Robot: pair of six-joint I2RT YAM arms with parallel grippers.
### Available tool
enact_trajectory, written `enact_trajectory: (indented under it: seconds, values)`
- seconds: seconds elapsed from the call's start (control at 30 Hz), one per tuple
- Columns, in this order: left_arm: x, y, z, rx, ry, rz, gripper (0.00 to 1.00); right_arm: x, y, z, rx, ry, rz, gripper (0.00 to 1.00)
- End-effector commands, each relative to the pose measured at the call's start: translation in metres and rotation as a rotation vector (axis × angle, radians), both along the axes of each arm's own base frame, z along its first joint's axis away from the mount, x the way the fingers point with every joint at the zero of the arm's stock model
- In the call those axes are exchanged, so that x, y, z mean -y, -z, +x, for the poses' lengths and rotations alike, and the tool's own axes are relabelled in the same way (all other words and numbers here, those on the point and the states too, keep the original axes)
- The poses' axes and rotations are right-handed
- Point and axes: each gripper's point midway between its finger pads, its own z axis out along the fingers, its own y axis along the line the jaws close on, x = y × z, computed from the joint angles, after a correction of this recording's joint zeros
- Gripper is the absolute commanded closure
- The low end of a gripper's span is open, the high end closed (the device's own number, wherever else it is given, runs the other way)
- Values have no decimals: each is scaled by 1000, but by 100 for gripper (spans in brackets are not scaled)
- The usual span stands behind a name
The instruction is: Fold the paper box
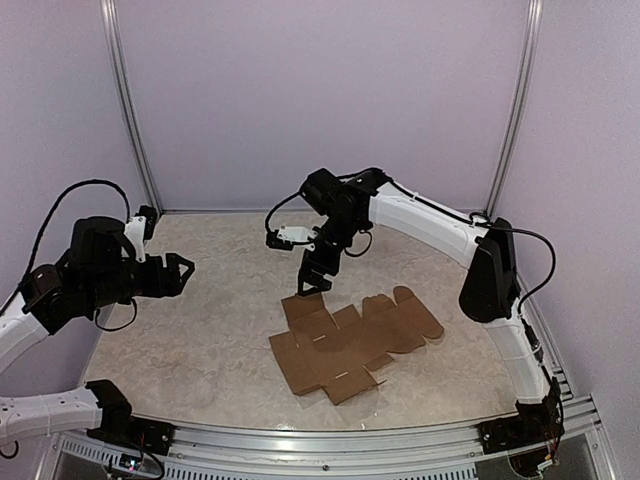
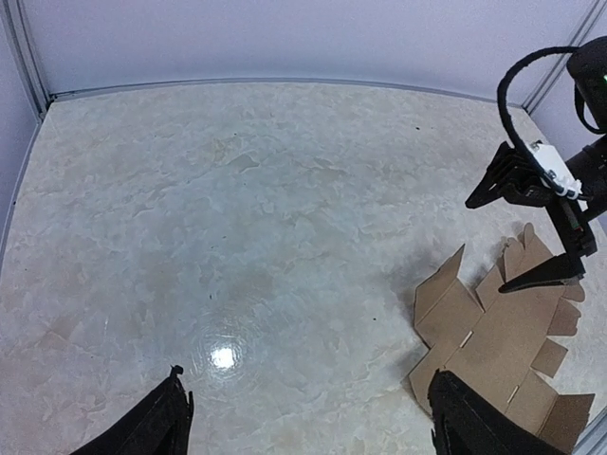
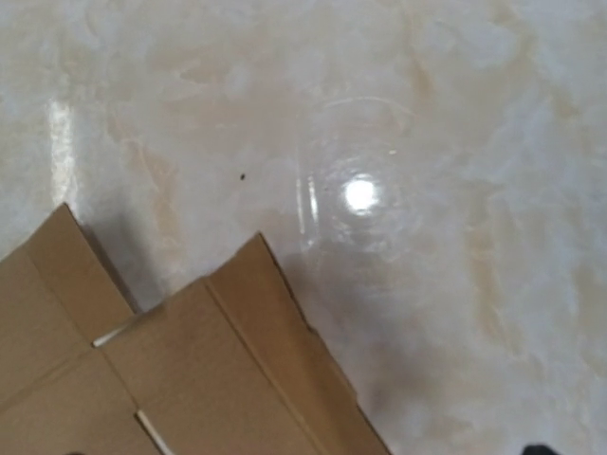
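The paper box [image 1: 350, 338] is a flat brown die-cut sheet lying on the marbled table, right of centre, with small flaps slightly raised at its far-left end. My right gripper [image 1: 312, 285] points down just above that far-left flap and its fingers are spread apart, empty. The left wrist view shows it [image 2: 485, 246] over the sheet's [image 2: 493, 341] far flaps. The right wrist view shows the sheet's corner [image 3: 190, 379] close below; its own fingers are almost out of frame. My left gripper [image 1: 180, 272] hovers open and empty at the left, well away from the sheet; its fingers [image 2: 474, 422] frame bare table.
Pale walls enclose the table on three sides, with metal posts at the back corners [image 1: 130, 110]. An aluminium rail [image 1: 330, 440] runs along the near edge by the arm bases. A black cable loops over the right wrist [image 2: 517, 85].
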Motion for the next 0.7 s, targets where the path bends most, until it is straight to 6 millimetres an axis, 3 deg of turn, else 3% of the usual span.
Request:
enact_trajectory:
  seconds: [0.0, 0.43, 0.67]
  values:
    - [3, -1, -2, -2, 10, -44, 13, -1, 19, -3, -56, -36, -18, 2]
    - [7, -7, -4, 4, 29, -67, 11, -24, 62, 13, -67, -48, 16, 3]
    - [8, -5, -2, -2, 29, -69, 10, -23, 78, 15, -80, -46, -4, 11]
